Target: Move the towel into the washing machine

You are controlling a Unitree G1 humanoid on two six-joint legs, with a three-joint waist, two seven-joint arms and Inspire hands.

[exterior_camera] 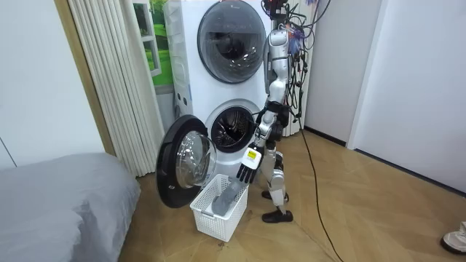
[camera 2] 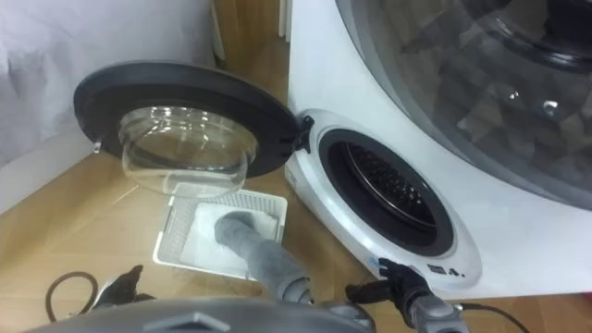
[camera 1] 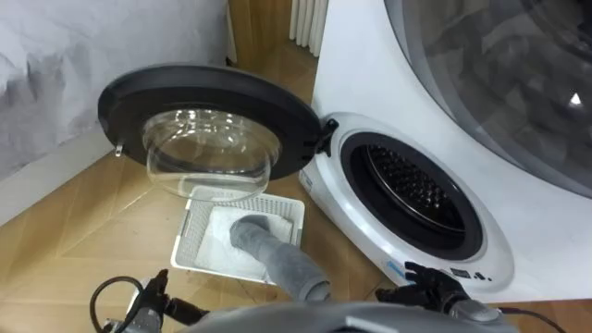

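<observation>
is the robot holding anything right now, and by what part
Cannot be told: the right hand hangs at the upper end of the grey towel leaning in the basket, but whether it grips is unclear.

I log a light wooden plank floor [camera 1: 79, 217]. A white perforated plastic basket [camera 1: 189, 237] rests on it, just beside the white front-loading washing machine [camera 1: 356, 79].
</observation>
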